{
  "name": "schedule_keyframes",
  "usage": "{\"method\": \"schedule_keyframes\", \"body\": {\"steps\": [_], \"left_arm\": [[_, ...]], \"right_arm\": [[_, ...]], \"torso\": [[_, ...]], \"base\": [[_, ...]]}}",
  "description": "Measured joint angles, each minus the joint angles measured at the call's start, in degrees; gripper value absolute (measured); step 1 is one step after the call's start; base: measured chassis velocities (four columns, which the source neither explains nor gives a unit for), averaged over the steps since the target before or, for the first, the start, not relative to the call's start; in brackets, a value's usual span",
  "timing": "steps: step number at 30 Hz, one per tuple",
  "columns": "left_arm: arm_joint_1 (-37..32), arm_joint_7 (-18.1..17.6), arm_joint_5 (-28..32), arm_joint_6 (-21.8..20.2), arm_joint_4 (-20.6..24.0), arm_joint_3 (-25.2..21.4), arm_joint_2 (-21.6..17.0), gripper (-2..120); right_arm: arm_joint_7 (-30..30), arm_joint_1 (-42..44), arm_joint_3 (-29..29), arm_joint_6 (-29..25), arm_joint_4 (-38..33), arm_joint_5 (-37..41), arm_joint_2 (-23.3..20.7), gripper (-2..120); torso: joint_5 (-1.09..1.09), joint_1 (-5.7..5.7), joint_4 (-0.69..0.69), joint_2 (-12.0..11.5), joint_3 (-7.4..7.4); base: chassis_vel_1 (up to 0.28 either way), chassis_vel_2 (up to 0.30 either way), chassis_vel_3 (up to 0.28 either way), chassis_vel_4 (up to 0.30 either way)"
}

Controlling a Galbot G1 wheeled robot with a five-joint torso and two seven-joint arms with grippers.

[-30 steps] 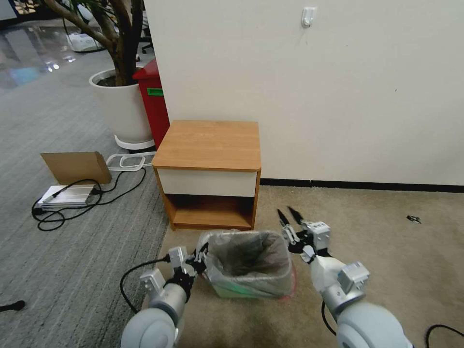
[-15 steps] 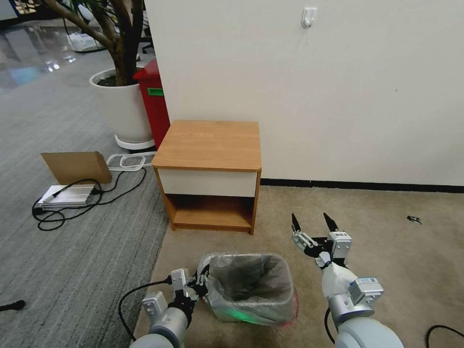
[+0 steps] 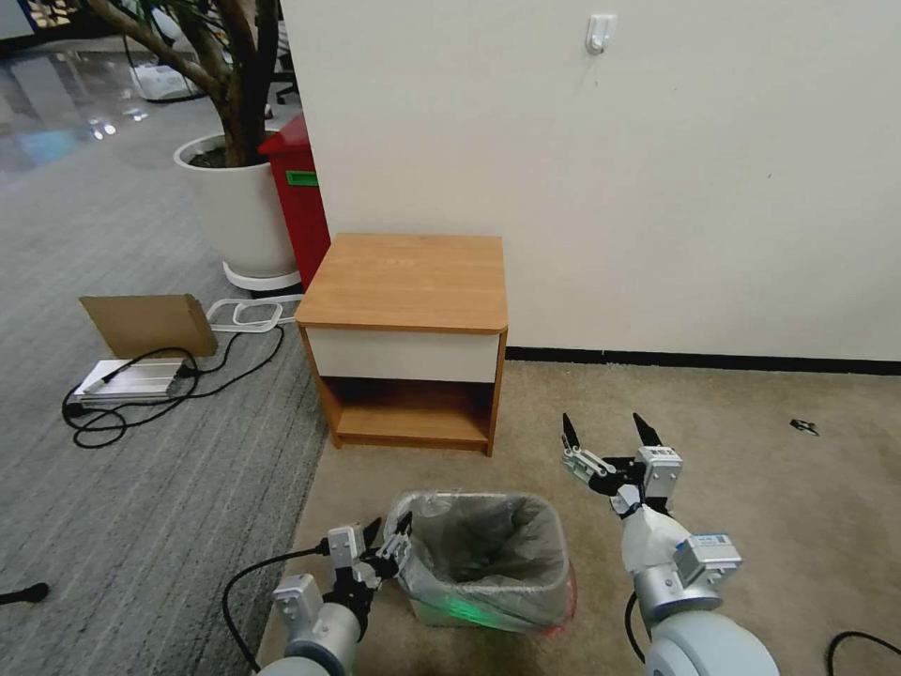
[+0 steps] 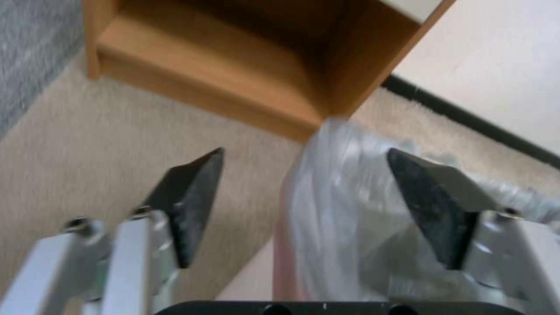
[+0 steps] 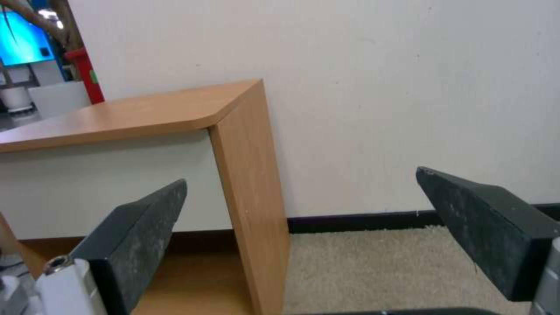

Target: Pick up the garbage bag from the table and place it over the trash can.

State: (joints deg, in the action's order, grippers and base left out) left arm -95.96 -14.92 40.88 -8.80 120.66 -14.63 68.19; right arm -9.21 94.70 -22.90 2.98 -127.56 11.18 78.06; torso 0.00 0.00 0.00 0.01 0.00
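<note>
Where carpet meets the table (image 3: pixel 405 282): trash can (image 3: pixel 441 612), lined with garbage bag (image 3: pixel 488 545), rim folded over the edges. Left gripper (image 3: pixel 385 540) at the can's left corner, jaws spread wide astride the bag's rim. Right gripper (image 3: pixel 607 432) raised beside the can's right, jaws wide apart, holding nothing.

Showing are 1 table (image 3: pixel 406 282), 1 trash can (image 3: pixel 441 612), 1 garbage bag (image 3: pixel 483 543), 2 grippers, 1 plant pot (image 3: pixel 235 211), 1 red cabinet (image 3: pixel 300 202), and 1 cardboard piece (image 3: pixel 147 324).
</note>
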Motion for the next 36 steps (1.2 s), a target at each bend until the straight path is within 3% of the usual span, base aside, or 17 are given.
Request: {"method": "schedule_keyframes", "body": {"steps": [4, 7, 8, 10, 11, 12, 14, 17, 18, 21, 28, 36], "left_arm": [[-0.39, 1.09, 0.11, 0.51, 1.97, -1.62, -0.43, 89], [-3.11, 3.0, -0.6, 2.26, 6.68, -7.23, -1.16, 99], [-3.11, 3.0, -0.6, 2.26, 6.68, -7.23, -1.16, 99], [-5.55, 4.52, -2.6, 3.18, 9.54, -12.37, -2.16, 100], [-7.0, 7.73, -4.63, 3.53, 10.52, -16.33, -2.79, 100], [-7.0, 7.73, -4.63, 3.53, 10.52, -16.33, -2.79, 100], [-8.38, 12.6, -8.62, 4.69, 10.61, -21.96, -3.88, 100], [-9.34, 19.13, -15.41, 6.86, 8.44, -28.28, -5.16, 100], [-9.34, 19.13, -15.41, 6.86, 8.44, -28.28, -5.16, 100], [-10.76, 24.95, -23.42, 10.47, 4.31, -30.91, -5.09, 100], [-13.09, 23.42, -25.17, 12.08, 2.17, -28.24, -1.09, 100], [-12.99, 22.36, -25.0, 12.01, 1.89, -27.22, -0.05, 100]], "right_arm": [[-0.07, 0.58, -0.17, -0.15, -0.04, 0.74, 0.04, 100], [1.23, 2.65, -1.74, -2.26, -0.49, 1.69, -0.04, 100], [1.23, 2.65, -1.74, -2.26, -0.49, 1.69, -0.04, 100], [2.12, 4.72, -3.02, -4.32, -0.56, 1.93, -0.13, 100], [2.3, 5.72, -3.67, -5.12, -0.67, 2.37, -0.16, 100], [2.3, 5.72, -3.67, -5.12, -0.67, 2.37, -0.16, 100], [2.54, 6.82, -4.7, -6.37, -0.5, 2.95, -0.11, 100], [3.39, 7.46, -6.22, -7.94, 0.67, 3.41, 0.35, 100], [3.39, 7.46, -6.22, -7.94, 0.67, 3.41, 0.35, 100], [3.57, 7.15, -6.95, -8.7, 1.88, 3.86, 0.89, 100], [3.51, 6.74, -7.45, -10.45, 4.15, 3.94, 1.89, 100], [3.01, 6.73, -7.58, -11.44, 5.34, 2.38, 2.49, 100]], "torso": [[-0.01, 0.01, -0.01, 0.0, 0.0], [0.01, 0.0, 0.0, -0.01, 0.0], [0.01, 0.0, 0.0, -0.01, 0.0], [-0.01, 0.0, -0.01, -0.01, 0.0], [0.0, 0.0, -0.01, -0.01, 0.0], [0.0, 0.0, -0.01, -0.01, 0.0], [-0.01, 0.0, 0.0, -0.01, 0.0], [-0.02, 0.0, -0.01, -0.01, 0.0], [-0.02, 0.0, -0.01, -0.01, 0.0], [-0.01, 0.0, -0.01, -0.01, 0.0], [0.0, 0.0, 0.01, -0.01, 0.0], [0.01, 0.0, 0.0, -0.01, 0.0]], "base": [[0.0, 0.0, 0.0, 0.0], [0.0, 0.0, 0.0, 0.0], [0.0, 0.0, 0.0, 0.0], [0.0, 0.0, 0.0, 0.0], [0.0, 0.0, 0.0, 0.0], [0.0, 0.0, 0.0, 0.0], [0.0, 0.0, 0.0, 0.0], [0.0, 0.0, 0.0, 0.0], [0.0, 0.0, 0.0, 0.0], [0.0, 0.0, 0.0, 0.0], [0.0, 0.0, 0.0, 0.0], [0.0, 0.0, 0.0, 0.0]]}}
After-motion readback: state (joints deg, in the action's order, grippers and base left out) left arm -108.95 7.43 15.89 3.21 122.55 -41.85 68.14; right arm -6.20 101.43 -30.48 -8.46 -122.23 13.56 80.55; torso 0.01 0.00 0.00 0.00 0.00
